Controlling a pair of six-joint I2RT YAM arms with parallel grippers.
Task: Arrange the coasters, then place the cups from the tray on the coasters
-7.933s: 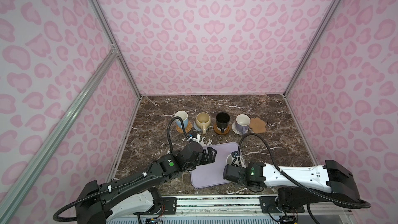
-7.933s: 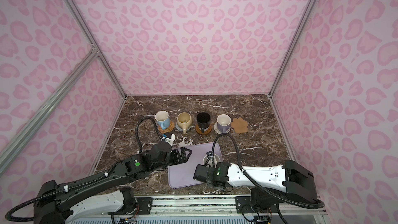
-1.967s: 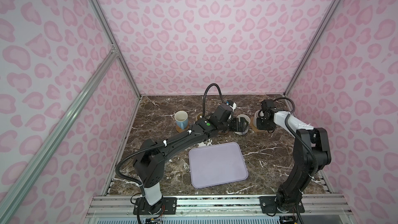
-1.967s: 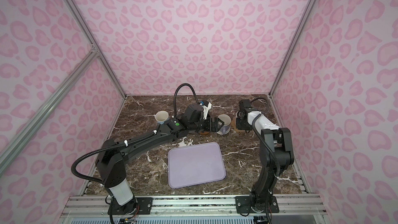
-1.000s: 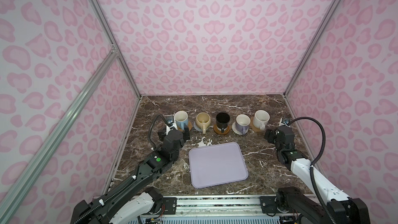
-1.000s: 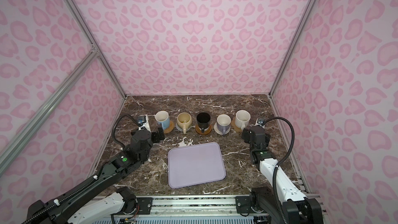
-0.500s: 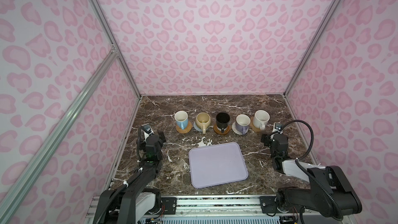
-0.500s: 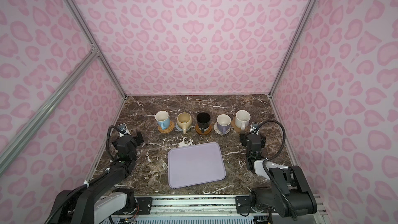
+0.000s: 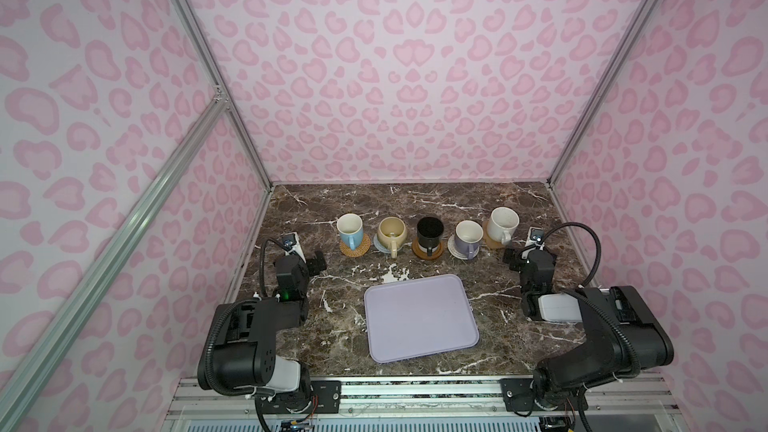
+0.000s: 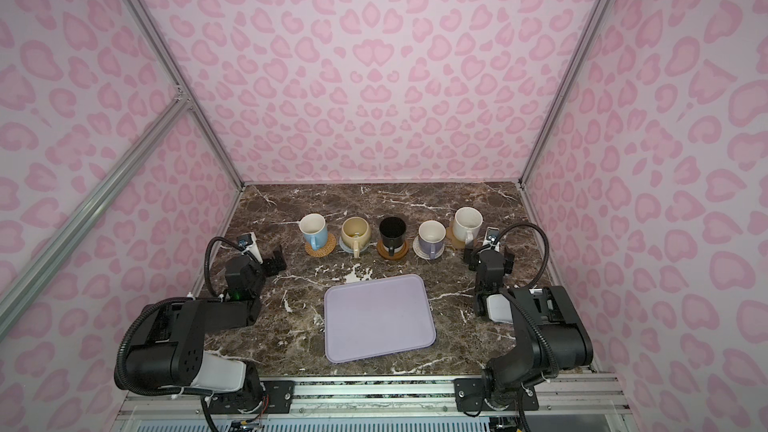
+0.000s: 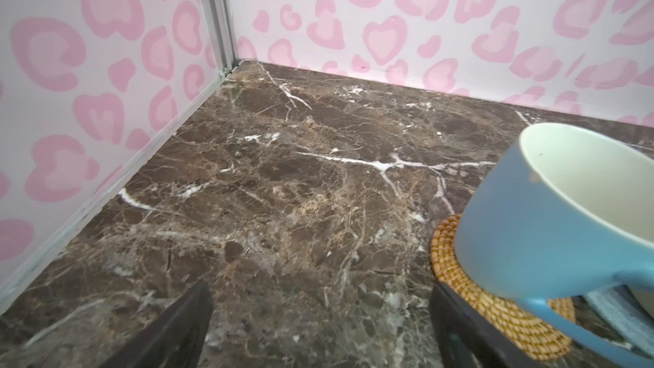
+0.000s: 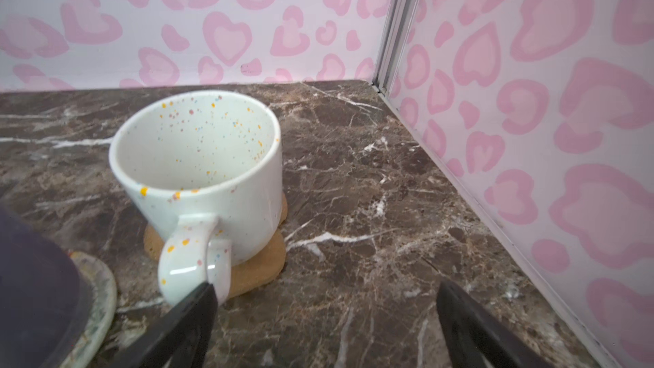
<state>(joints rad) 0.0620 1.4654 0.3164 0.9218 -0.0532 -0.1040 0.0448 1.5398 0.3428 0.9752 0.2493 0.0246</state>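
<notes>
Marble, dark brown with white veins, forms the tabletop (image 9: 415, 201), and on its near half lies the flat lavender rectangular tray (image 9: 419, 317), one in number and bare of any cup. Two black arms sit folded low at the front corners. The left gripper (image 9: 316, 263) hovers just beside the left end of the row and the right gripper (image 9: 515, 258) just beside the right end. Both sets of jaws stand wide apart with nothing between them, as each wrist view confirms.

Beyond the tray, five handled mugs stand upright in one line, handles toward the front: the light blue mug (image 9: 350, 231), the pale yellow mug (image 9: 392, 231), the black mug (image 9: 429, 231), the lavender mug (image 9: 467, 235) and the speckled cream-white mug (image 9: 503, 222).

Five coasters lie beneath them, one per mug in the same order: the orange woven round (image 9: 354, 248), the blue-grey round one (image 9: 380, 243), the brown wooden disc (image 9: 428, 253), the cream woven mat (image 9: 456, 249) and the tan flower-shaped one (image 9: 492, 242).

By this count the placing step looks finished. The next move seems to call only for keeping both arms clear of the row.
</notes>
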